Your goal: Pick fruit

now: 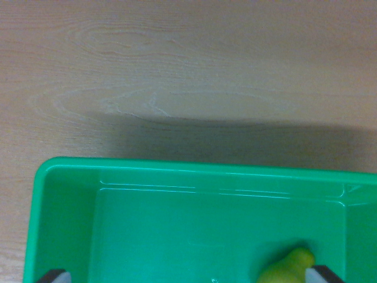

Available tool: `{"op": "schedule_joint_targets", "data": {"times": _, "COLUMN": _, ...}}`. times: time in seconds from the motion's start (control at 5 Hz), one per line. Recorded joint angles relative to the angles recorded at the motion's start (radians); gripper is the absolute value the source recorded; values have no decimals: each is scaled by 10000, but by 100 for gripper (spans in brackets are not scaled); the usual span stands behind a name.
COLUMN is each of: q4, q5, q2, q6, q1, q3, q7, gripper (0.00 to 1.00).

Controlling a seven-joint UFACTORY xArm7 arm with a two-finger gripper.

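A yellow-green fruit (285, 268), shaped like a pear, lies on the floor of a green plastic bin (65, 171) at the bottom right of the wrist view; the frame edge cuts off its lower part. My gripper (189, 276) hovers over the bin, open wide. Only its two dark fingertips show, one at the bottom left (56, 276) and one at the bottom right (325, 275). The fruit sits just inside the right fingertip, touching or nearly touching it. Nothing is clamped between the fingers.
The bin rests on a light wooden table (188, 71) that fills the upper half of the view. The bin's far wall (218, 180) runs across the middle, with a dark shadow on the wood just beyond it.
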Motion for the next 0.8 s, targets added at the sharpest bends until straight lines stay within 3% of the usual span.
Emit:
{"op": "schedule_joint_targets", "data": {"times": 0.2, "q4": -290, "q5": -2, "q2": 127, "q6": -306, "q1": -64, "q3": -42, "q7": 145, "gripper": 0}}
{"op": "schedule_joint_targets", "data": {"times": 0.4, "q4": -290, "q5": -2, "q2": 127, "q6": -306, "q1": -64, "q3": -42, "q7": 145, "gripper": 0}}
{"op": "schedule_joint_targets", "data": {"times": 0.6, "q4": -623, "q5": -4, "q2": 274, "q6": -659, "q1": -137, "q3": -91, "q7": 313, "gripper": 0}}
{"op": "schedule_joint_targets", "data": {"times": 0.8, "q4": -623, "q5": -4, "q2": 274, "q6": -659, "q1": -137, "q3": -91, "q7": 313, "gripper": 0}}
